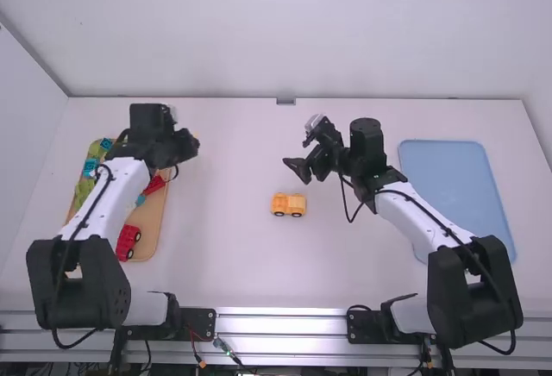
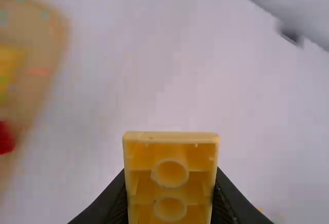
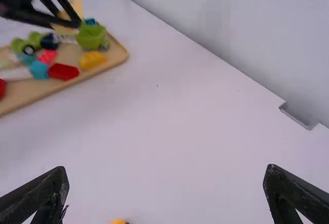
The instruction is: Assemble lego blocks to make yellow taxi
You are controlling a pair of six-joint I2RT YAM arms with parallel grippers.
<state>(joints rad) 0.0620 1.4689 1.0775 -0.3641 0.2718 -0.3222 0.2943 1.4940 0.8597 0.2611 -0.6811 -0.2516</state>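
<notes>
Nearest the left wrist camera, we have a yellow block pinched firmly in our left gripper; we judge we're fetching the next piece, so we should carry it across and press it onto the wheeled base. That base sits well apart from the block, just nearer than our right gripper, spread wide and empty.

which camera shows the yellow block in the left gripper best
The left wrist view: the yellow block is close up between the fingers of the left gripper, its two round tubes visible. The right wrist view shows it small and distant; in the high view it is almost entirely hidden.
</notes>
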